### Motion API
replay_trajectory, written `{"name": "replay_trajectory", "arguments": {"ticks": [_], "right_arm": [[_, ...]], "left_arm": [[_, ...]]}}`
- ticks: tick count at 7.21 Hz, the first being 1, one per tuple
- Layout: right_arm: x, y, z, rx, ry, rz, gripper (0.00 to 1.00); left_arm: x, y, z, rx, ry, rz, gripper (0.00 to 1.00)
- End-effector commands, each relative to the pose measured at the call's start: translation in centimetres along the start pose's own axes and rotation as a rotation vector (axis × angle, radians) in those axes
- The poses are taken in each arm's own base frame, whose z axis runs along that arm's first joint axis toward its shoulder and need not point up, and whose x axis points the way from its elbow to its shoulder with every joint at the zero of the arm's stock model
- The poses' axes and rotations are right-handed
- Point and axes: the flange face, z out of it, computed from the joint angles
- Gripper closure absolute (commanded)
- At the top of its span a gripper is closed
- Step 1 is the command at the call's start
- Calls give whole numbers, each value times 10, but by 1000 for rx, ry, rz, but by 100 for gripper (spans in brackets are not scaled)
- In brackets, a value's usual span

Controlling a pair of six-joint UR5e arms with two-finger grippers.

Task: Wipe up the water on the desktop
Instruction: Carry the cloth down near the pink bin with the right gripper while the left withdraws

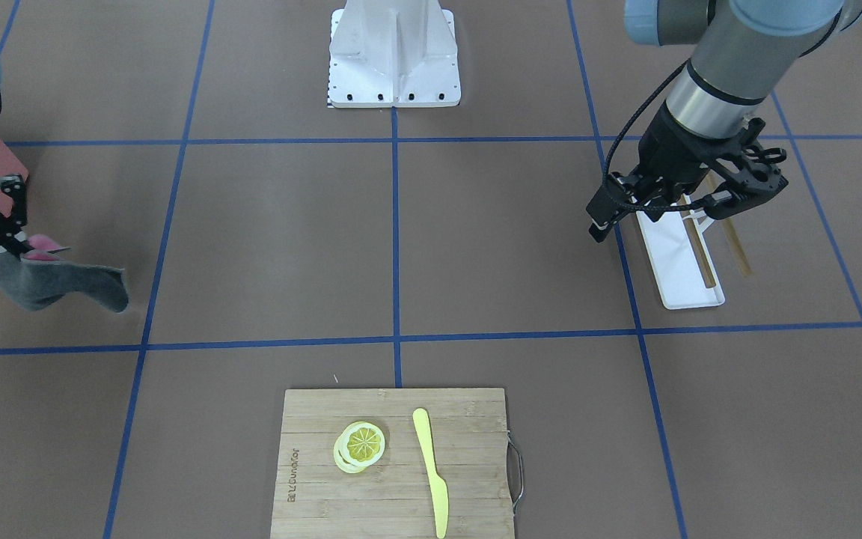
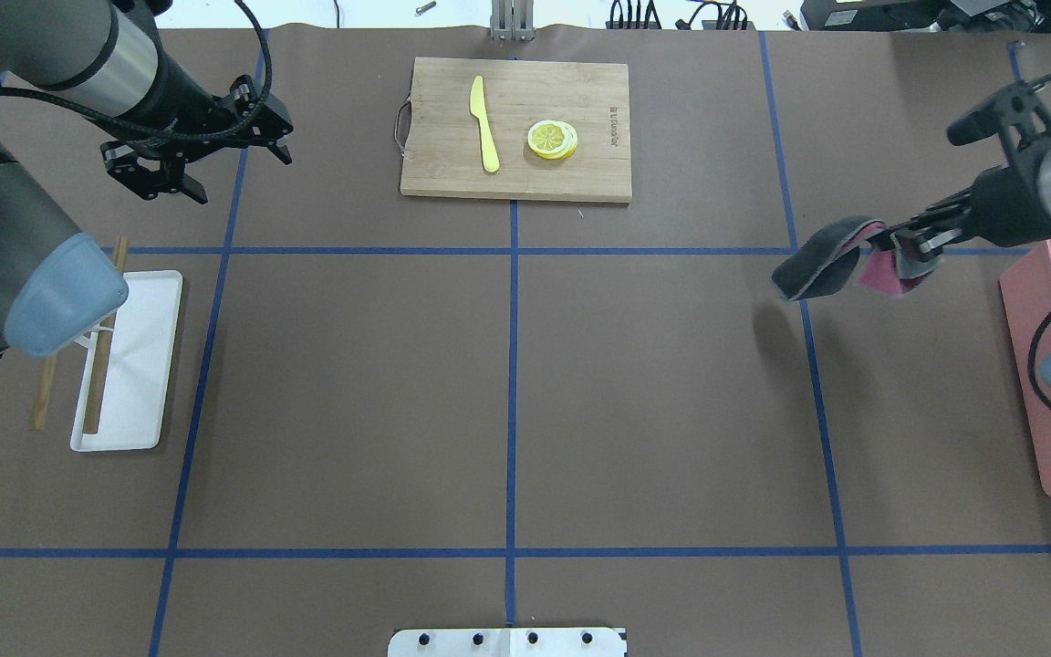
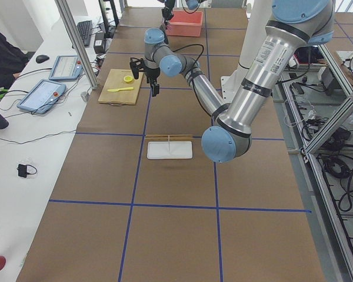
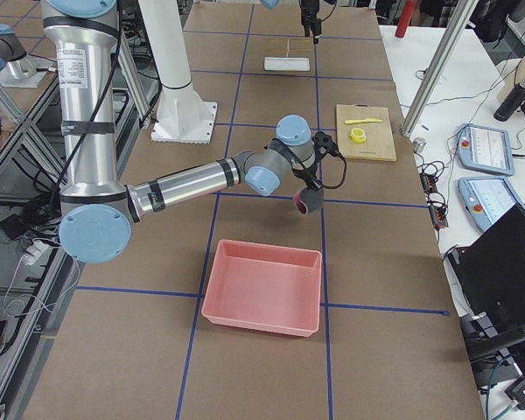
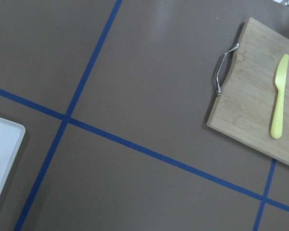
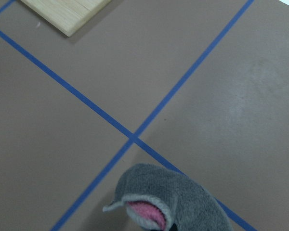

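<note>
1. Now a grey and pink cloth (image 2: 817,269) is held tight at one end by the right gripper (image 2: 913,246), whose fingers are closed on it. The rest of the cloth hangs free in the air and points toward the middle of the desktop (image 2: 507,401).
2. No clear puddle can be seen on the brown desktop. Only a faint pale patch (image 6: 260,84) is seen in the right wrist view. It may be the wet spot, but this cannot be told for sure.
3. That patch lies past the crossing of blue lines (image 6: 132,138) near the cloth, on the side away from the robot and a bit to its right.
4. The desktop is not yet touched by the cloth, so the cloth would need to be brought down and pushed that way.
5. The left gripper (image 2: 215,155) is spread wide open with nothing in it, well apart from the patch, so the wiping is best left to the right arm.
</note>
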Motion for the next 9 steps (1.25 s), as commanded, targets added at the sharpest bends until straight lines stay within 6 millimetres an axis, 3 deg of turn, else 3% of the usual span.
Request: {"name": "replay_trajectory", "arguments": {"ticks": [1, 5, 8, 9], "right_arm": [[17, 19, 19, -134, 111, -141, 100], [-73, 33, 107, -268, 81, -314, 100], [-145, 23, 124, -277, -75, -291, 100], [-182, 17, 126, -269, -113, -248, 100]], "left_arm": [[-34, -10, 3, 19, -33, 25, 2], [-63, -32, 10, 81, -92, -8, 2], [-66, -38, 12, 121, -111, -10, 2], [-67, -39, 14, 132, -118, -10, 2]]}}
